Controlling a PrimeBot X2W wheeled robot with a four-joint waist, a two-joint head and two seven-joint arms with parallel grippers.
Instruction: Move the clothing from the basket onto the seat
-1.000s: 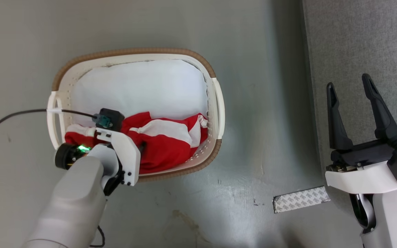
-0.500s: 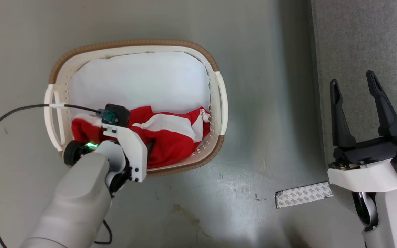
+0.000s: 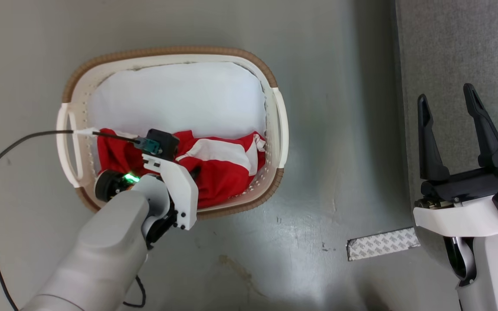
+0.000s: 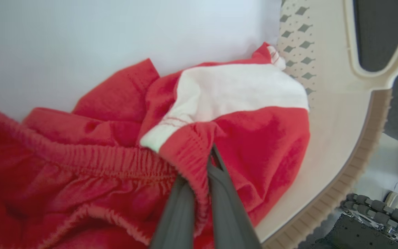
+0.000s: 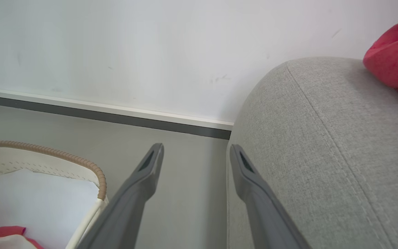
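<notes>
The clothing (image 3: 225, 172), red with white panels, lies bunched in the near end of the cream basket (image 3: 167, 52). My left gripper reaches down into it, its fingers mostly hidden under the wrist in the head view. In the left wrist view the left gripper (image 4: 211, 154) is shut on a gathered red fold of the clothing (image 4: 275, 138), next to the basket's perforated wall (image 4: 333, 114). My right gripper (image 3: 448, 97) stands open and holds nothing, hovering at the edge of the grey seat (image 3: 461, 43). In the right wrist view the right gripper (image 5: 195, 148) points past the seat's rounded corner (image 5: 323, 138).
A plain white cloth lining (image 3: 180, 95) covers the basket's floor. A black cable (image 3: 15, 142) runs from the left wrist over the grey floor. A strip of tape (image 3: 383, 244) lies on the floor by the seat. Another red cloth (image 5: 396, 58) rests on the seat. A wall with skirting (image 5: 116, 117) stands behind.
My left gripper has shut on a fold of the clothing and the arm has shifted right along the basket, dragging the red cloth. The head camera has shifted slightly. My right gripper stays open.
</notes>
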